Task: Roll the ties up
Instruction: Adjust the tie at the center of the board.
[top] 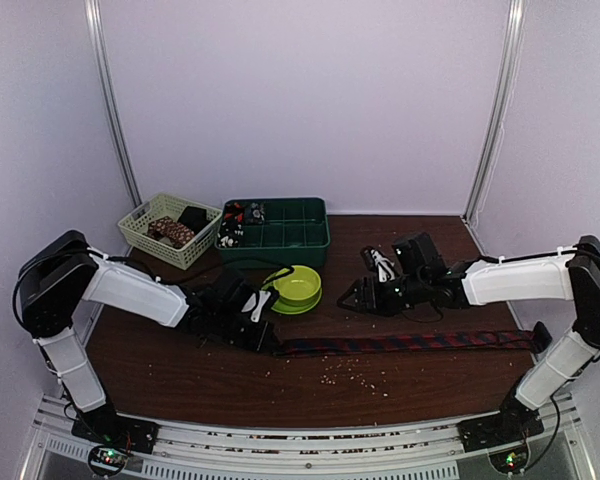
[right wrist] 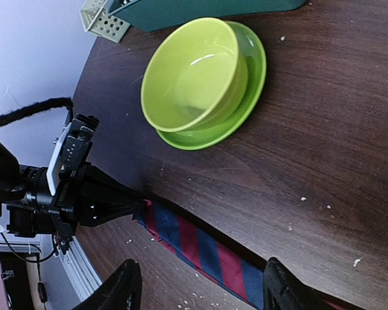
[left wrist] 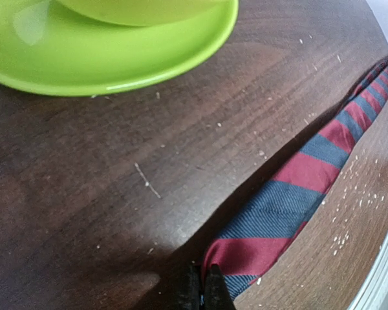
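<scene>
One tie, striped red and navy, lies flat in a long line across the front of the dark wooden table. My left gripper is shut on its left end; in the left wrist view the black fingertips pinch the folded tip of the tie. My right gripper hovers behind the tie's middle, open. In the right wrist view its two fingers stand wide apart over the tie, touching nothing, with the left gripper at the tie's end.
A lime-green bowl on a matching plate stands just behind the tie's left end. Further back are a dark green compartment tray and a pale basket holding dark rolled things. Pale crumbs dot the front of the table.
</scene>
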